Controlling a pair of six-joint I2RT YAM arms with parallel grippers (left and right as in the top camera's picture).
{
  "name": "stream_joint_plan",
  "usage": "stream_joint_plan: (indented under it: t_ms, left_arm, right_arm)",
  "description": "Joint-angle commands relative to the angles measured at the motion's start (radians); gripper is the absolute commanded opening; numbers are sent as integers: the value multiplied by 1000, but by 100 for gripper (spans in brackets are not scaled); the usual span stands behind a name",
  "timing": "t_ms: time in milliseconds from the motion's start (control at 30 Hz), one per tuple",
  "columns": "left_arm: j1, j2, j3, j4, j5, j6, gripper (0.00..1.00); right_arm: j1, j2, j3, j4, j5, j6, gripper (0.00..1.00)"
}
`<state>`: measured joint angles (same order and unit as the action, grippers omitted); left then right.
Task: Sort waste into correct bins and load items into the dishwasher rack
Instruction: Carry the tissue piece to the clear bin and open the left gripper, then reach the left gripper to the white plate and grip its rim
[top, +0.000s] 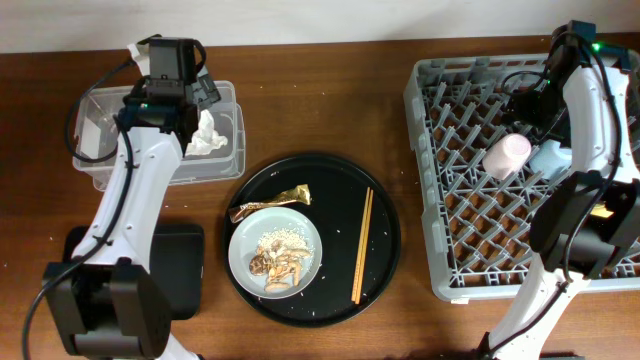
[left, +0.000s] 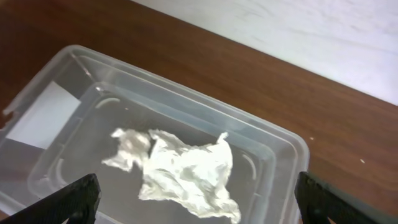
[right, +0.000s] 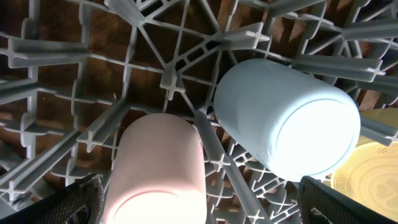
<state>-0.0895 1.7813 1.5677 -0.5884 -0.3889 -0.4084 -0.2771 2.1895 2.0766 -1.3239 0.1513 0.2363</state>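
The crumpled white tissue (top: 208, 135) lies inside the clear tub (top: 100, 110); it also shows in the left wrist view (left: 186, 174). My left gripper (left: 199, 202) hangs open and empty just above it. The pink cup (right: 158, 171) and the light blue cup (right: 286, 118) lie side by side in the grey rack (top: 470, 230), with the yellow-green bowl (right: 370, 171) beside them. My right gripper (right: 199, 202) is open above the cups. The gold foil wrapper (top: 270, 203), the chopsticks (top: 362, 245) and the grey plate (top: 240, 262) with food scraps (top: 277, 262) sit on the round black tray (top: 385, 200).
The shallow black rectangular tray (top: 185, 265) lies at the front left, partly under my left arm. Loose rice grains are scattered on the grey plate. The rack fills the right side of the table. A white label shows on the tub wall (left: 46, 115).
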Motion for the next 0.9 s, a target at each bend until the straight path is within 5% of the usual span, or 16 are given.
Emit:
stream_joint_plan:
  t_ms: [0,267,500,700,867]
  left_arm:
    - [-21,-8,4,-53,109,5,99]
    - [-155,-97,4,-261,428,38,99]
    - [-323,-102,-3,-451,372,-170,99]
    - [-407,-103,-29,-581,242,-463,99]
    - [-411,-103,-30,-682,192,-548,99]
  right_arm:
    - [1,5,4,0,2,7,98]
    - [1,5,4,0,2,7,98]
    - [1,5,4,0,2,7,98]
    - [1,5,4,0,2,7,98]
    - [1,5,4,0,2,7,98]
